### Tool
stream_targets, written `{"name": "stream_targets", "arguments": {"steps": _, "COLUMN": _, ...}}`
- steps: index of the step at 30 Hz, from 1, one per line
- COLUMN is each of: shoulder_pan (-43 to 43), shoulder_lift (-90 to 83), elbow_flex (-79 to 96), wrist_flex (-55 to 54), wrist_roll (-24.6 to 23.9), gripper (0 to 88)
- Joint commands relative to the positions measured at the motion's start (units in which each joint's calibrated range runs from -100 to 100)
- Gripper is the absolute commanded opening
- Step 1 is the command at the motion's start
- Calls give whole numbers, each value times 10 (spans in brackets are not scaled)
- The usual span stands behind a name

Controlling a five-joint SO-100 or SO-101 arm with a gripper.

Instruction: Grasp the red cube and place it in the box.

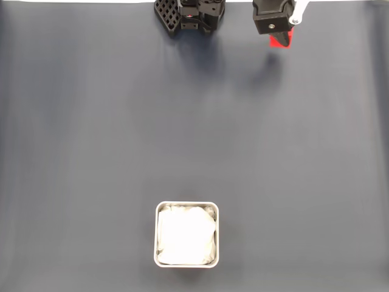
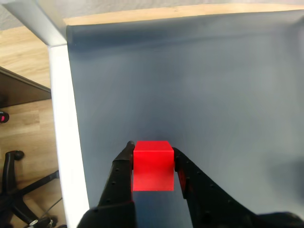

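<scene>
Black two-finger tool (image 2: 153, 159) sits closest to the wrist camera, its fingers pinching the small matte bright red cube (image 2: 153, 165) from both sides, a grip squared up for carrying. Over in the fixed view, that cube (image 1: 284, 40) is at the far edge of the dark grey tabletop (image 1: 194, 134), well apart from the pale-rimmed square box with white wrinkly padding (image 1: 186, 205) near the front edge. No labels or writing are readable anywhere.

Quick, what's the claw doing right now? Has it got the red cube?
Claw: closed on the cube, one finger against each side.
</scene>
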Motion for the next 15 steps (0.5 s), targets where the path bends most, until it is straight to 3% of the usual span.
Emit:
{"name": "stream_targets", "arguments": {"steps": 1, "shoulder_pan": 23, "shoulder_lift": 6, "elbow_flex": -52, "wrist_flex": 8, "wrist_roll": -3, "gripper": 17}}
{"name": "stream_targets", "arguments": {"steps": 15, "shoulder_pan": 115, "shoulder_lift": 59, "elbow_flex": -170, "wrist_flex": 18, "wrist_roll": -6, "gripper": 16}}
